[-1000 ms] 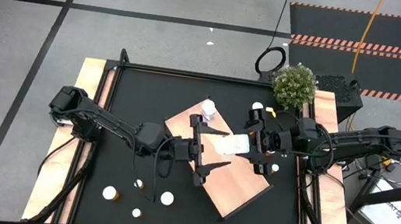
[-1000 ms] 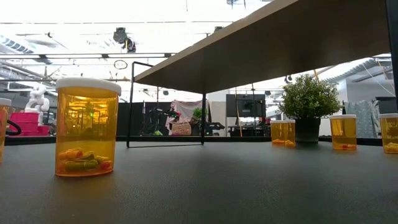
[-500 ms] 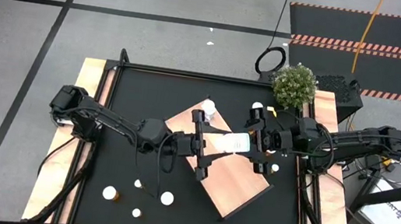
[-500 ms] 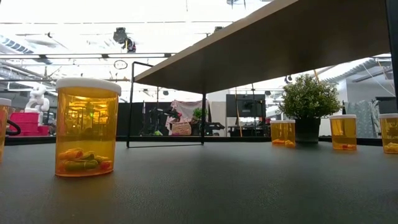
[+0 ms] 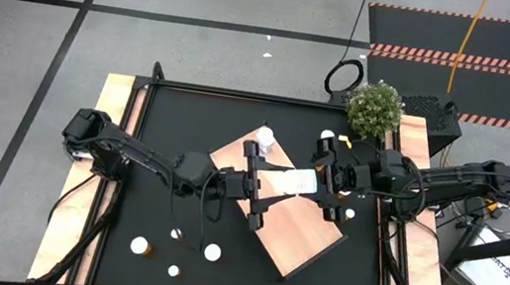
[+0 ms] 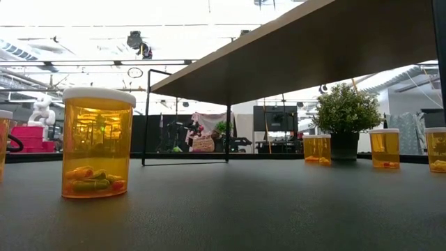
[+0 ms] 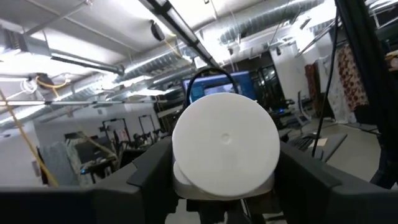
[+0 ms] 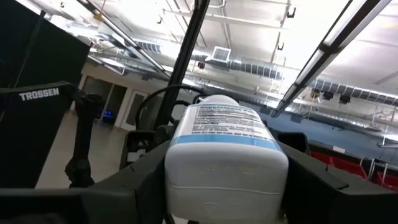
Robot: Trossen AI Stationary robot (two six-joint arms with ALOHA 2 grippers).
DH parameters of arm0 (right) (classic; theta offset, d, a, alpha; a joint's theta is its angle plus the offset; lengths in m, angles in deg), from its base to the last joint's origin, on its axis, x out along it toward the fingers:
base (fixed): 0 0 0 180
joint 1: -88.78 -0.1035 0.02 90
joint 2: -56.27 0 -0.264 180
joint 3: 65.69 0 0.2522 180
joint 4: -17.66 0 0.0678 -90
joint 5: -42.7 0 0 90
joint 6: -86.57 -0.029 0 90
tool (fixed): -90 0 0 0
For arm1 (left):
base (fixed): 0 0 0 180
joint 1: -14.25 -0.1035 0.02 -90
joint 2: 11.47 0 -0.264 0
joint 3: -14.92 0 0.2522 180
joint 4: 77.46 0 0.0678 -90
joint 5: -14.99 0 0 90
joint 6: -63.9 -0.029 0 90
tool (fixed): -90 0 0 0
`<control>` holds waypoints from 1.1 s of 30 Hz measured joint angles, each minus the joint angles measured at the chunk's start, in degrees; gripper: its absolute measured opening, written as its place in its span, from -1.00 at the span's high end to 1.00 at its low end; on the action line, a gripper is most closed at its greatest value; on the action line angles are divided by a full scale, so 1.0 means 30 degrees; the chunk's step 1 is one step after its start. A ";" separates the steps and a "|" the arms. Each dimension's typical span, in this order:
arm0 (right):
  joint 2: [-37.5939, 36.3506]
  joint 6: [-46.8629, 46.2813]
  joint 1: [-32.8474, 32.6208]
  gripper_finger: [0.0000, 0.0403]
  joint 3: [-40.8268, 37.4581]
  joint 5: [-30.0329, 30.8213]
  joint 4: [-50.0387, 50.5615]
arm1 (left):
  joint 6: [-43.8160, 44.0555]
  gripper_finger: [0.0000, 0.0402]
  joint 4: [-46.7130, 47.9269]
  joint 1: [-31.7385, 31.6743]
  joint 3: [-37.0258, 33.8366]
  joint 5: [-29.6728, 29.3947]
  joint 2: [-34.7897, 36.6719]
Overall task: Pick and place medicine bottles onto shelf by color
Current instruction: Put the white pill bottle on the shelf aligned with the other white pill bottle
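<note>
A white medicine bottle (image 5: 295,181) lies level in the air above the pale wood shelf (image 5: 296,238), between my two grippers. My left gripper (image 5: 274,181) is shut on its round white cap (image 7: 225,140). My right gripper (image 5: 316,183) is shut on its labelled body (image 8: 224,134). Another white bottle (image 5: 263,143) stands on the shelf's far corner. Orange bottles with white caps stand on the black mat (image 5: 176,132): several at the near left (image 5: 212,253), one at the far right (image 5: 328,136), one beside the shelf's right edge (image 5: 349,214). My left gripper pinches the bottle's cap end by its sides (image 7: 179,152) between its two fingers (image 7: 149,177). The fingers come level from the table's left, along the bottle. My right gripper pinches the bottle's body near its base (image 8: 177,180) between its two fingers (image 8: 311,180). It comes level from the table's right. The bottle is lifted clear of the shelf, lying on its side.
A potted plant (image 5: 375,109) stands at the table's far right corner. In the low view the shelf's underside (image 6: 313,49) spans overhead on a black frame (image 6: 185,115), with an orange bottle (image 6: 97,143) close by and others far right (image 6: 385,148).
My left gripper's fingers have closed in onto the cap end of the white bottle, taking hold. My right gripper has kept its hold, and the bottle has stayed level above the shelf.
</note>
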 joint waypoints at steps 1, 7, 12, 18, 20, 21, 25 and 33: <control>-0.0092 -0.0033 0.0000 -0.22 0.0000 0.0037 0.0254 | 0.0024 -0.16 0.0087 0.0062 0.0000 -0.0206 0.0000; -0.0931 -0.0573 0.0014 -0.56 0.0029 0.1107 0.1901 | 0.0205 -0.19 0.0814 0.0351 0.0000 -0.1802 0.0153; -0.2038 -0.0527 0.0039 -0.84 0.0022 0.1438 0.3881 | 0.0209 -0.13 0.1596 0.0654 0.0000 -0.3584 0.0636; -0.4033 0.0367 0.0044 -0.93 0.0022 0.2522 0.6997 | 0.1566 -0.17 0.4973 0.1153 0.0000 -0.6791 0.2114; -0.4836 0.0915 0.0044 -0.92 0.0022 0.3738 0.8272 | 0.2476 -0.17 0.7027 0.1478 0.0000 -0.8162 0.2908; -0.5298 0.1186 0.0044 -0.91 0.0022 0.4506 0.9026 | 0.3136 -0.16 0.7977 0.1552 0.0000 -0.8663 0.3181; -0.6672 0.2425 0.0044 -0.89 0.0019 0.7830 1.1611 | 0.6632 -0.15 1.2385 0.1796 -0.0007 -1.0309 0.4549; -0.7569 0.3876 0.0051 -0.89 0.0015 1.1552 1.3197 | 1.3792 -0.17 1.9542 0.0936 0.0000 -1.0673 0.5493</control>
